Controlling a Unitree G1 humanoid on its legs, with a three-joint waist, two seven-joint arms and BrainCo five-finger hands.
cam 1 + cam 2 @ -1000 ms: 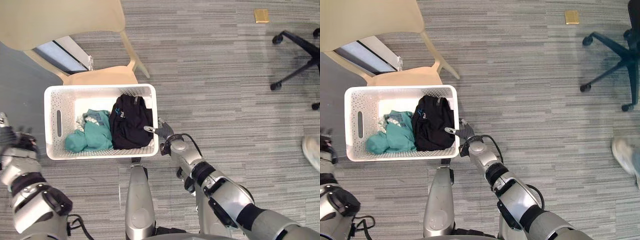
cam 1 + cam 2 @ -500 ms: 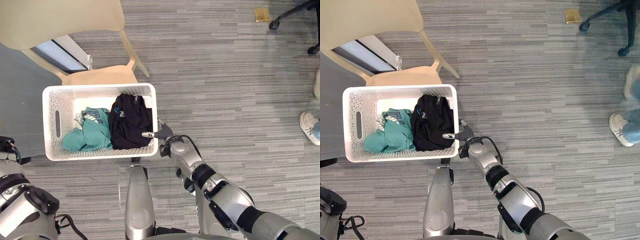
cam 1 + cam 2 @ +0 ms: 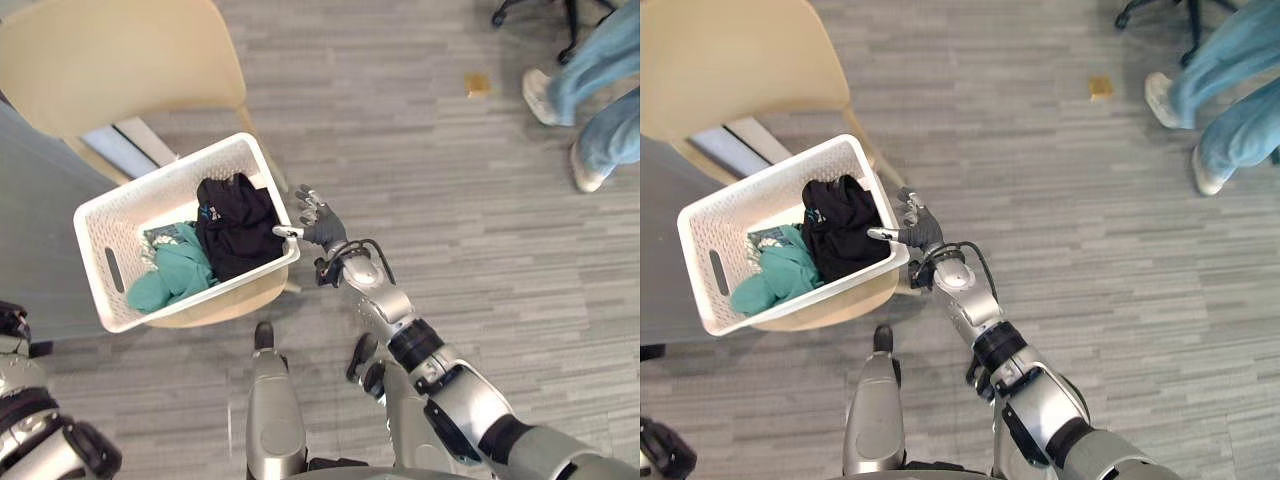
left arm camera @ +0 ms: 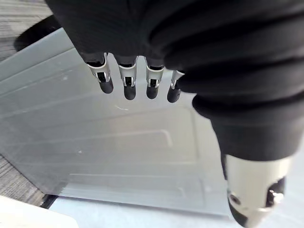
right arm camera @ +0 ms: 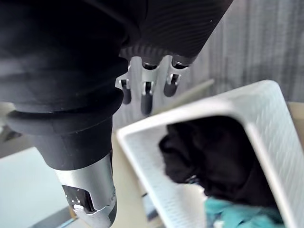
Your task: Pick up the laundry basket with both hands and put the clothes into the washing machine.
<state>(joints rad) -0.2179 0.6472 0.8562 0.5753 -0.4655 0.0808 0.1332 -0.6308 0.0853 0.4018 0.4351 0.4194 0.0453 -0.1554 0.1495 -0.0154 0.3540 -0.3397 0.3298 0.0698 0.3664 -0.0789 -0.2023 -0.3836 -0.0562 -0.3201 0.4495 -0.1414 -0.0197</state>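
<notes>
The white laundry basket (image 3: 160, 173) rests tilted on the seat of a beige chair (image 3: 120, 60). Inside lie a black garment (image 3: 235, 225) and a teal garment (image 3: 175, 278). My right hand (image 3: 322, 228) is at the basket's right end. Its thumb lies over the rim and its fingers are spread straight outside the wall. The right wrist view shows those fingers (image 5: 145, 102) reaching past the basket's rim (image 5: 266, 123), with the black garment (image 5: 213, 156) below. My left hand (image 4: 126, 88) hangs apart from the basket, its fingers straight over a flat grey panel (image 4: 118, 142).
A grey panel (image 3: 30, 200) runs along the left, beside the chair. A person's legs in blue trousers and light shoes (image 3: 600, 100) stand at the upper right. An office chair's base (image 3: 540, 10) shows at the top edge, and a small yellow thing (image 3: 477, 85) lies on the carpet.
The whole view has swung. The basket now sits further over the chair seat and turned. My right hand's fingers have stayed spread. A person's legs have come in at the upper right.
</notes>
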